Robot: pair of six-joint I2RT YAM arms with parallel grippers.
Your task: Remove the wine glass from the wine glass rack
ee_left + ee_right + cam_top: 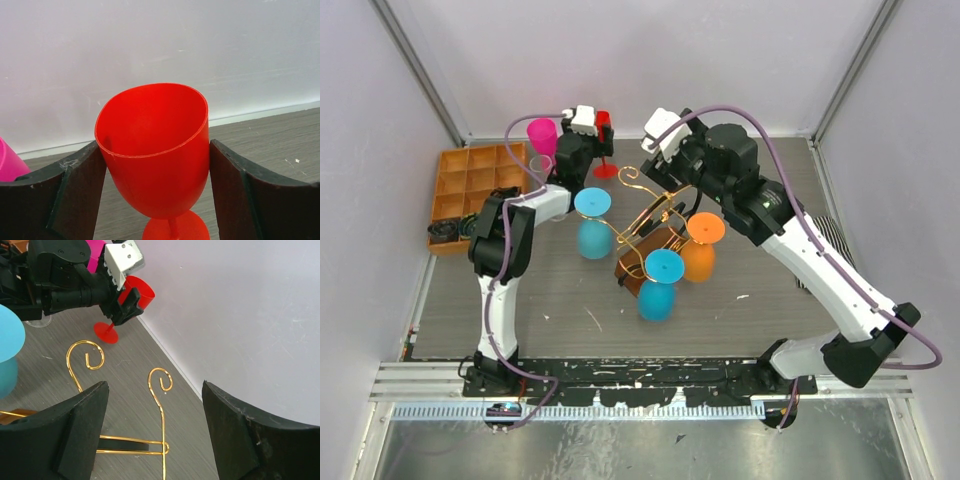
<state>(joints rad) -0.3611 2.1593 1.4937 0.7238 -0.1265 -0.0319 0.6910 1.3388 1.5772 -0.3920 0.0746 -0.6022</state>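
A red wine glass (152, 150) stands upright near the back wall, its foot (606, 170) down at the tabletop, away from the rack. My left gripper (157, 150) holds its bowl, with the dark fingers (80, 185) flanking it tightly. The wine glass rack (650, 197) is gold wire on a brown base (638, 268). Two blue glasses (592, 205) (663, 266) and an orange one (705, 229) hang upside down from it. My right gripper (155, 405) hovers open and empty above the rack's curled scroll arms (161, 380).
A pink glass (542, 135) stands just left of the red one. An orange compartment tray (470, 180) lies at the far left with dark items at its near corner. The back wall runs close behind the red glass.
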